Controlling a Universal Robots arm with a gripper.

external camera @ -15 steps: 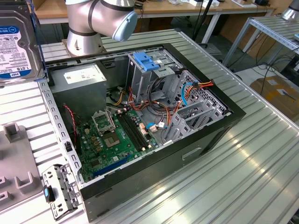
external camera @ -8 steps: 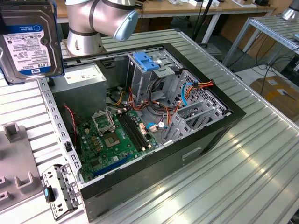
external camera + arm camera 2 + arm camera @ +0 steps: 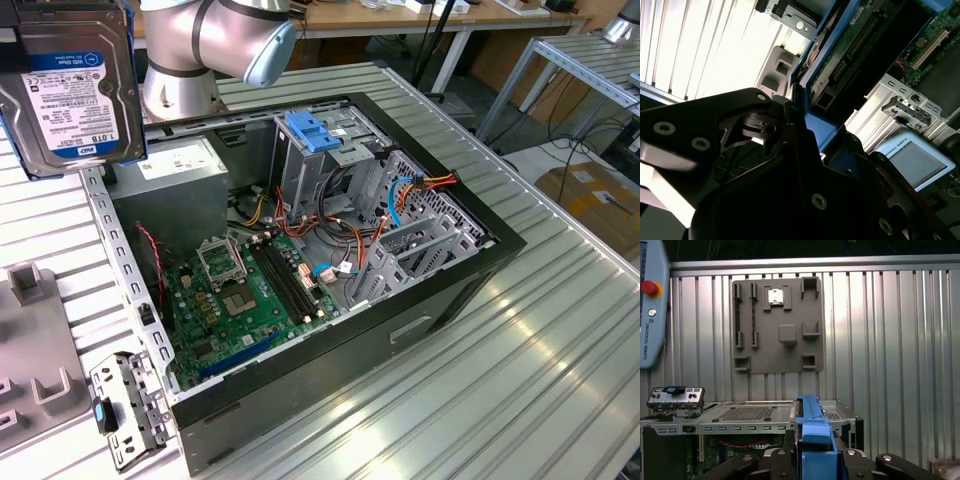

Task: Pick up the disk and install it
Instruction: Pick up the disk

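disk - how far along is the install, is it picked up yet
Done: the disk is picked up and clear of the table. In hand: the gripper is shut on its blue rail, holding it in the air. Left: the disk is not inside the open computer case yet.

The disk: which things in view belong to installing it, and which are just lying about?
In the job: disk, held in the gripper; open computer case; drive cage.
Lying about: perforated bracket; grey fixture plate; teach pendant.
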